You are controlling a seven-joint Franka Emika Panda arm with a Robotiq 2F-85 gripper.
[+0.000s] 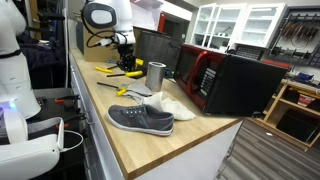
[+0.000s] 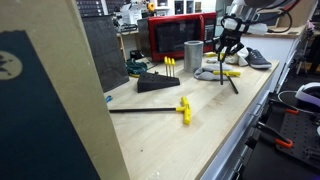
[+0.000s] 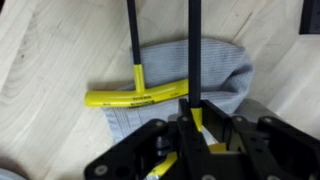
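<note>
My claw is clenched on the yellow handle of a T-key, over the cloth on the bench. Its long black shaft points out sideways from my fingers, roughly level above the bench. The other key lies flat on the cloth.

The gripper comes in from 6 o'clock. Its jaws are closed on a T-handle key, and the black shaft of this key runs straight to 12 o'clock. A second key lies partly on a grey cloth; its yellow handle reaches toward 9 o'clock and its shaft toward 11 o'clock. The cloth spreads toward 2 o'clock on the wooden table.
</note>
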